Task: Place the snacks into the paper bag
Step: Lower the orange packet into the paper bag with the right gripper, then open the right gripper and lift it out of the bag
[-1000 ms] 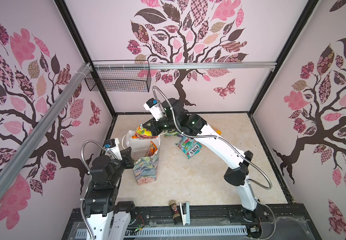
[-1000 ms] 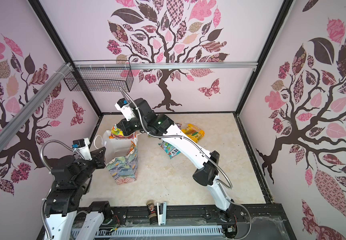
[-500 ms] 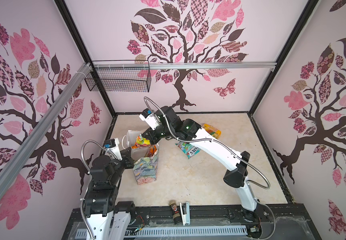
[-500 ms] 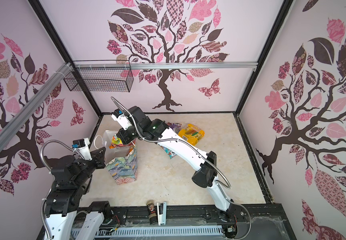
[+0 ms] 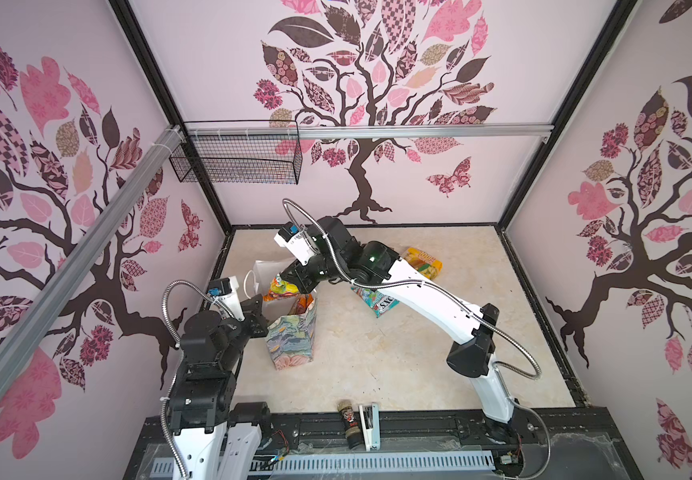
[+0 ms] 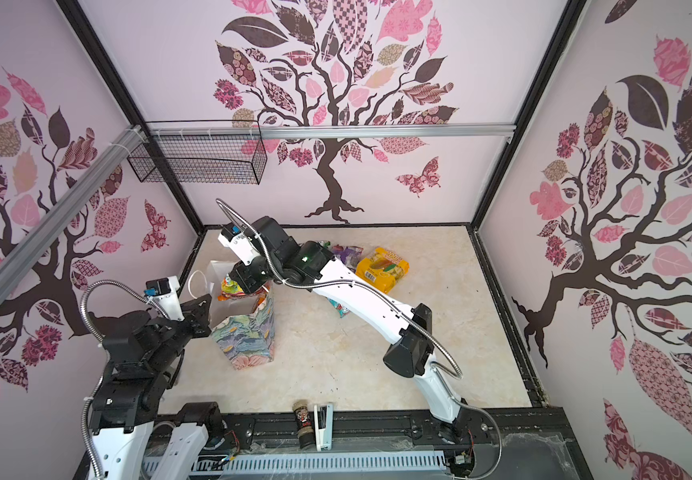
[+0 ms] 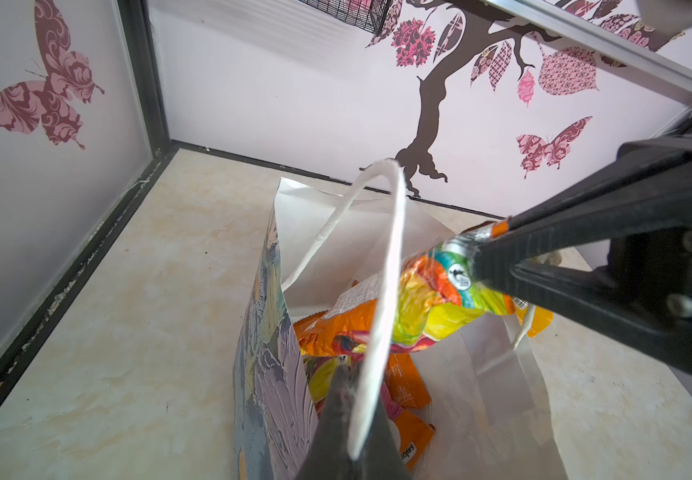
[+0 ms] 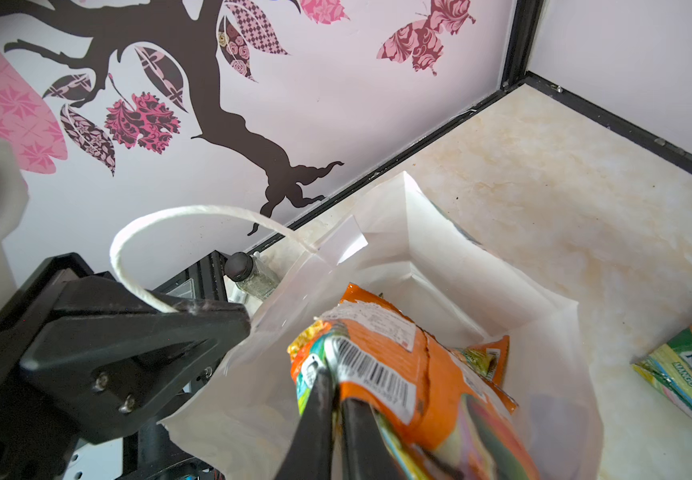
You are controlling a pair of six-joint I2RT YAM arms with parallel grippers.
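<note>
Orange packet (image 7: 427, 307), pinched at its top seam by the right end effector (image 7: 475, 253), hangs half inside the bag (image 5: 290, 336) mouth, above other packets (image 7: 408, 382) lying in it. The left end effector (image 8: 240, 320) is pressed together on 1 white cord handle (image 8: 128, 237). The bag stands upright, left of centre in both top views. On the worktop (image 5: 377, 365), right of the bag, lie a teal packet (image 5: 377, 301) and, farther back, a yellow packet (image 6: 381, 268).

Upright open floral paper bag (image 5: 292, 340), orange packet (image 7: 431, 303) tilted in mouth, yellow packet (image 6: 381, 269) apart
</note>
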